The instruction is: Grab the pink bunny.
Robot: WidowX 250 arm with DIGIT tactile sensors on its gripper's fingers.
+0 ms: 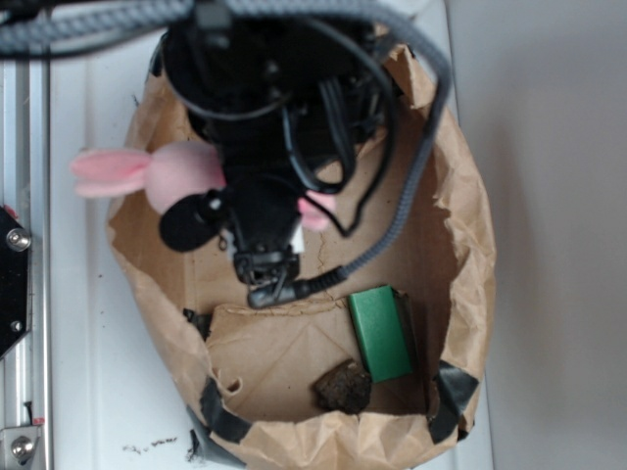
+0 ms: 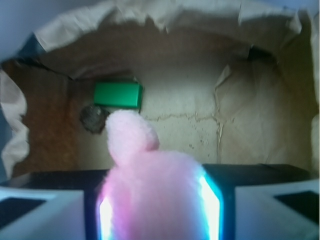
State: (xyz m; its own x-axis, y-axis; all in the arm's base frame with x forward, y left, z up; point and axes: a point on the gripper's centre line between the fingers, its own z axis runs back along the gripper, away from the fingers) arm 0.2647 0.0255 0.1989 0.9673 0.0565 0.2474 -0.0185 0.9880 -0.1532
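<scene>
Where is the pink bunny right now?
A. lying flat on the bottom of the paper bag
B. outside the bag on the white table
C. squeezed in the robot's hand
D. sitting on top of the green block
C: in the wrist view the pink bunny fills the gap between the fingers of the hand, while the green block lies apart on the bag's floor.

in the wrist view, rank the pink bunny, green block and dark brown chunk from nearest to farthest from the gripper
1. pink bunny: pinched in the gripper, between its jaws.
2. dark brown chunk: ahead and to the left on the bag floor.
3. green block: just beyond the chunk, slightly farther back, beside it.
</scene>
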